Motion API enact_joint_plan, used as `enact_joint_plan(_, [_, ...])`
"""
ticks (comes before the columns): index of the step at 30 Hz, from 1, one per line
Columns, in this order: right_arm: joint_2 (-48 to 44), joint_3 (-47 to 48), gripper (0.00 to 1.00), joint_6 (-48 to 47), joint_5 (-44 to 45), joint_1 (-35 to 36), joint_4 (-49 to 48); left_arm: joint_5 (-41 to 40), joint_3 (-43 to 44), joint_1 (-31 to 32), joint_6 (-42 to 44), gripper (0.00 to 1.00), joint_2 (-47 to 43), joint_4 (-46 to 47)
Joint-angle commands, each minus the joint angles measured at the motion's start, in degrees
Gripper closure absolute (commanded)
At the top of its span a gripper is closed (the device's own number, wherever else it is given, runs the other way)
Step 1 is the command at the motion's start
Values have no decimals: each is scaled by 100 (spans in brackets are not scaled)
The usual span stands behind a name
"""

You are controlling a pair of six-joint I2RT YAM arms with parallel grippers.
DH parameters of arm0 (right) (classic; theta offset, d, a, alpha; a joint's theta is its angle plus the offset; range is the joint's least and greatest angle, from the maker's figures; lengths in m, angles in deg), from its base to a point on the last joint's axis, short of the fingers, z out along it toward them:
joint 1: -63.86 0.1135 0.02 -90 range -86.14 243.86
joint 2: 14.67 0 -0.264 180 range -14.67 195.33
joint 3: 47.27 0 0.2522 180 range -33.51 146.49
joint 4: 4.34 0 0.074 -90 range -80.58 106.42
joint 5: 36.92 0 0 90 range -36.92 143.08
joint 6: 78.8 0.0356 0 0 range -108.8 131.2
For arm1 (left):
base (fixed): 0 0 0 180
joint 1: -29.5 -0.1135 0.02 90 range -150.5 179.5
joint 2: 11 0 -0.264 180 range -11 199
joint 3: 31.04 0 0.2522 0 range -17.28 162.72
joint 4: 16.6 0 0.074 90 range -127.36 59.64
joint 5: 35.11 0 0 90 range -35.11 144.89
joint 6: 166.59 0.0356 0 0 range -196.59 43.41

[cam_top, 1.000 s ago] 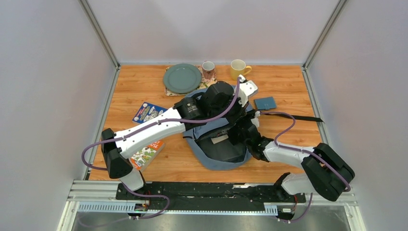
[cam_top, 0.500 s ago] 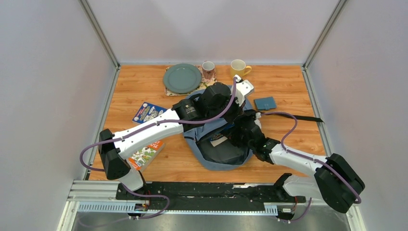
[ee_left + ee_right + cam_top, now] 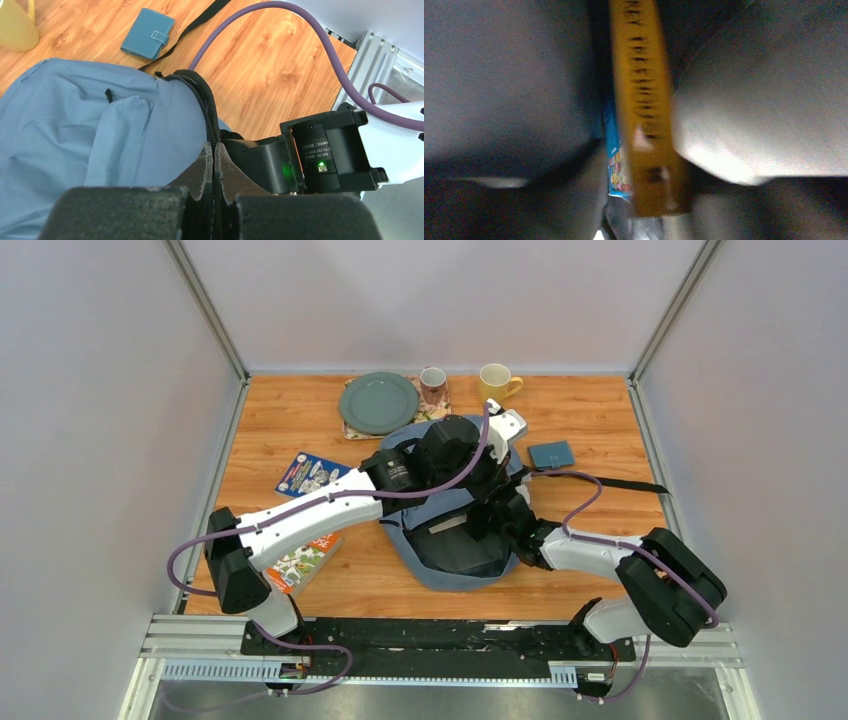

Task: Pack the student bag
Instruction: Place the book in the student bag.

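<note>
Pinches the zip edge of the bag (image 3: 450,577) at mid frame tight in the left claw (image 3: 214,157), pokes the right claw (image 3: 490,523) inside at a yellow book (image 3: 644,110) lying top-to-bottom, grip too dark to tell.

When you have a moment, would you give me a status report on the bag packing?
Left gripper shut on student bag zipper edge. Right gripper inside bag by yellow book, grip unclear. Blue book and orange book outside, on table.

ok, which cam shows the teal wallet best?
Left wrist: the teal wallet is large and sharp, clasp visible. Top external shows it small, right of the student bag. Right wrist sees only a book.
</note>
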Motion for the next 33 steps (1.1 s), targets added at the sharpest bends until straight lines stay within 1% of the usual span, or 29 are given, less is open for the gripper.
enact_joint_plan(1, [54,339,32,-550,-333,54,755,-15,-96,-34,-92,100,-321,422])
enact_joint_plan(2, [-50,347,16,-664,-420,45,904,-32,-218,-87,-101,100,-356,431])
enact_joint_plan(3, [-112,408,13,-831,-456,54,1306,-67,-272,-105,-118,100,-374,474])
enact_joint_plan(5, [-357,557,13,-1244,-526,54,1791,-103,-403,-175,-153,100,-418,501])
enact_joint_plan(6, [-446,585,12,-1368,-562,71,2193,-120,-430,-193,-171,100,-427,519])
enact_joint_plan(10, [-1070,637,11,-1834,-474,107,2978,-147,-570,-298,-232,100,-418,554])
enact_joint_plan(11, [-1376,646,11,-2000,-378,107,3110,-164,-606,-316,-241,100,-427,589])
enact_joint_plan(16, [-2291,646,10,-2423,-351,124,4051,-155,-773,-386,-312,100,-445,721])
enact_joint_plan(19, [-3125,585,10,-2555,-237,168,4736,-129,-791,-395,-347,100,-436,730])
enact_joint_plan(20, [-3667,576,10,-2590,-106,177,4894,-120,-799,-404,-364,100,-436,704])
enact_joint_plan(21, [-3960,585,10,-2617,-27,168,5261,-103,-799,-404,-382,95,-436,677])
enact_joint_plan(22, [-4267,602,10,-2652,53,168,5421,-103,-817,-412,-434,73,-453,642])
enact_joint_plan(23, [-4888,628,10,-2695,219,177,5571,-146,-834,-412,-461,58,-471,581])
enact_joint_plan(24, [-5190,681,10,-2722,351,177,5981,-199,-869,-412,-479,49,-506,528])
enact_joint_plan(25, [-5759,742,10,-2722,491,177,6220,-269,-948,-421,-514,40,-611,467])
enact_joint_plan(26, [-6017,882,10,-2714,789,168,6440,-505,-1010,-439,-523,36,-699,327])
enact_joint_plan(27, [-6263,971,10,-2687,940,177,6878,-655,-1106,-439,-575,27,-926,273])
enact_joint_plan(28, [-6640,1050,10,-2661,1063,168,7056,-796,-1377,-482,-610,27,-1076,229])
enact_joint_plan(29, [-6800,1225,10,-2652,1238,168,7197,-962,-1571,-596,-654,26,-1251,211])
enact_joint_plan(30, [-6906,1279,10,-2687,1257,177,7251,-999,-1782,-710,-759,26,-1645,211])
enact_joint_plan(31, [-7029,1340,10,-2774,1249,177,7216,-1034,-2219,-824,-856,26,-1866,211])
enact_joint_plan(32, [-7021,1384,10,-2792,1223,177,7173,-1069,-2441,-973,-970,26,-2086,211])
enact_joint_plan(33, [-6978,1472,10,-2871,1153,177,6981,-1061,-2669,-1393,-1241,25,-2532,176])
